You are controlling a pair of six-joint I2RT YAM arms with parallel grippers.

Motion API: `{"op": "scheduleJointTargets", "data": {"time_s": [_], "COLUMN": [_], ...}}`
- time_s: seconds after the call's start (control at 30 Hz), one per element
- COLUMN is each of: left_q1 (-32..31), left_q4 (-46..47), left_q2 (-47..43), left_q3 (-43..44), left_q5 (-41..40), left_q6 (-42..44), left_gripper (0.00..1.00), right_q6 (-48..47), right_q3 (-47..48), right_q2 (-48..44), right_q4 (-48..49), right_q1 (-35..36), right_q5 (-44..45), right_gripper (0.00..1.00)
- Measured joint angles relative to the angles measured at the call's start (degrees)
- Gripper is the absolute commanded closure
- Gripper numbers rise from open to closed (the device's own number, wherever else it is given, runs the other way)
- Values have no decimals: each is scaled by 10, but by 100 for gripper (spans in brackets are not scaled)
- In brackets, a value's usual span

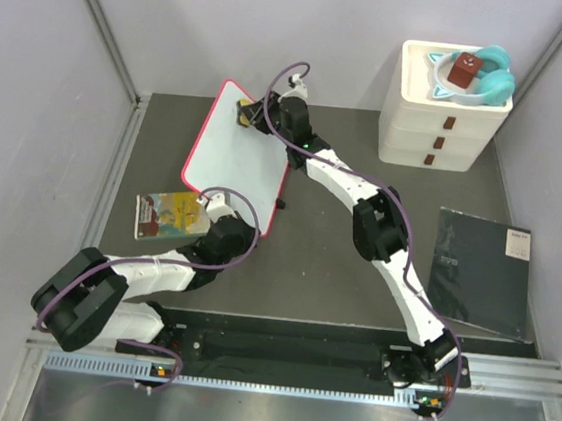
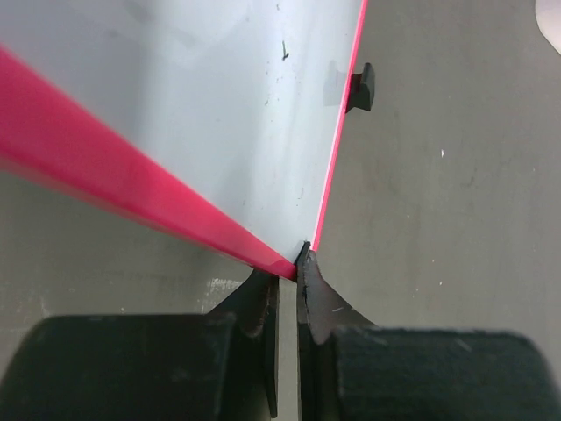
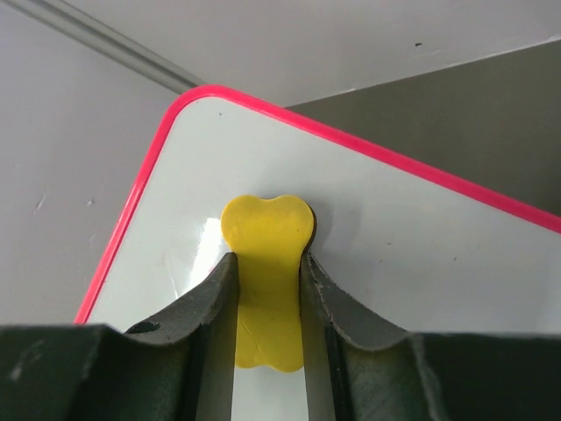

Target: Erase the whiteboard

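Observation:
The whiteboard (image 1: 234, 155), white with a red-pink frame, lies at the table's far left; its surface looks blank apart from tiny specks. My left gripper (image 1: 255, 233) is shut on the board's near right corner, and in the left wrist view its tips (image 2: 294, 263) pinch the frame where the whiteboard (image 2: 219, 114) ends. My right gripper (image 1: 248, 117) is at the board's far corner, shut on a yellow bone-shaped eraser (image 1: 243, 108). In the right wrist view the eraser (image 3: 267, 230) sits between the right gripper (image 3: 267, 261) fingers, flat on the whiteboard (image 3: 421, 263).
A small black clip (image 2: 361, 86) sticks out from the board's right edge. A colourful booklet (image 1: 172, 215) lies by the board's near left corner. A white drawer unit (image 1: 442, 117) holding teal and red items stands at the back right. A dark sheet (image 1: 481, 272) lies on the right.

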Motion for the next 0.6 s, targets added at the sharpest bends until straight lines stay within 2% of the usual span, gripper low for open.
{"op": "scheduleJointTargets", "data": {"time_s": [0.37,0.6], "left_q1": [0,-4], "left_q4": [-9,-9], "left_q2": [4,12], "left_q3": [0,6], "left_q5": [-3,-10], "left_q6": [-24,-22], "left_gripper": [100,100], "right_q6": [-15,-19], "right_q3": [-7,12], "right_q2": [-8,-2], "right_q4": [6,-2], "right_q1": [14,23], "right_q5": [-16,33], "right_gripper": [100,100]}}
